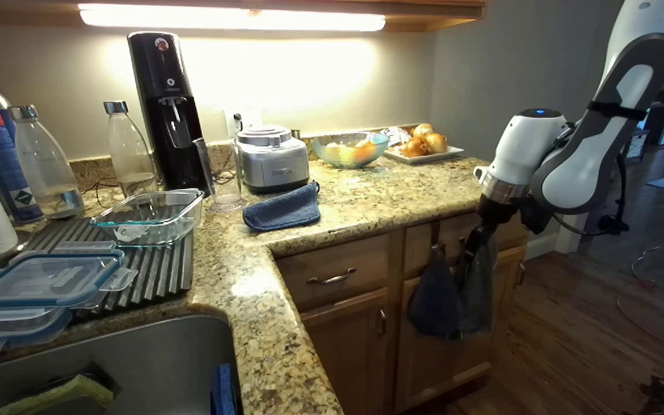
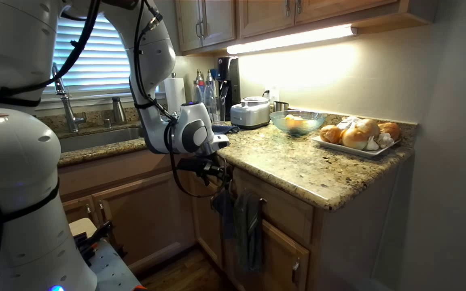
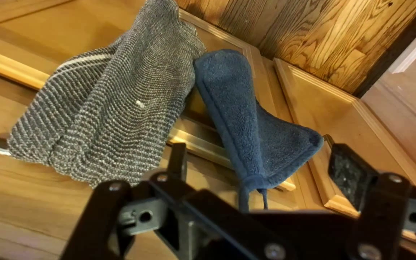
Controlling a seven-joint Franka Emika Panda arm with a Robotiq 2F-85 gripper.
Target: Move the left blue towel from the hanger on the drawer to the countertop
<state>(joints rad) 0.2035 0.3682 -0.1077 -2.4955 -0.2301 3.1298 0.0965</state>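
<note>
Dark-blue soft cloth towel (image 3: 235, 104) hangs in front of honey-brown framed wooden drawer (image 2: 287, 210), left of grey textured towel (image 3: 121, 104) in both exterior views. Black metal gripper (image 3: 260, 162) released, spread wide; whether it touches the blue towel, cannot tell. In wrist view, blue towel's top is hidden behind gripper.

The gripper (image 3: 261, 164) is hanging in a home-style kitchen. Below it, a blue towel (image 3: 226, 94) and a grey towel (image 3: 132, 94) are hanging at a wooden drawer (image 2: 287, 212); above and beyond it, a granite countertop (image 1: 361, 204) is bearing a plate (image 2: 340, 148) of onions (image 2: 355, 139) and a glass bowl (image 2: 316, 121) whose contents (image 2: 294, 120), too blurred to settle, are looking like fruit. Higher up, a bright light (image 2: 293, 40) is shining from under a wall cabinet (image 2: 267, 18). Well apart from the gripper, a tall faucet (image 2: 68, 111) is rising beside a metal sink (image 1: 173, 349)
</note>
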